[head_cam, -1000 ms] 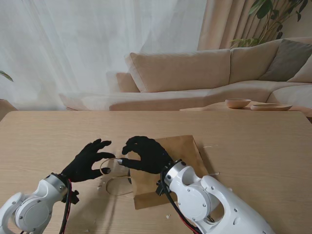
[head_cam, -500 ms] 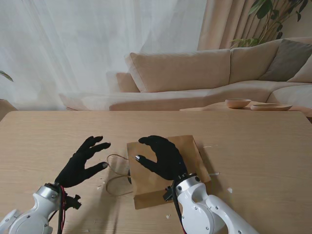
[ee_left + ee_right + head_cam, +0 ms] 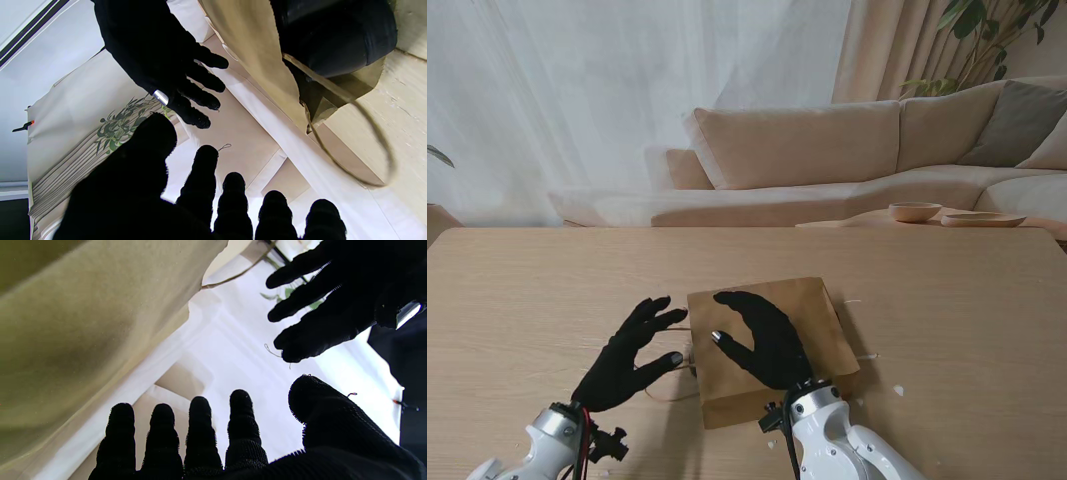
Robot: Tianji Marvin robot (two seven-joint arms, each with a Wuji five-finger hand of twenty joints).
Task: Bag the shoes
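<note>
Flanking one bag [image 3: 817, 320]: two robot hands.

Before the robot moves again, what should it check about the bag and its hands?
1. Paper bag lying flat on the table: ok.
2. Something dark sits inside the bag mouth, maybe a shoe: cannot tell.
3. Left hand open, holding nothing: ok.
4. Right hand open over the bag, holding nothing: ok.
5. Bag handle loose, not caught on fingers: ok.
6. Both shoes bagged: cannot tell.
</note>
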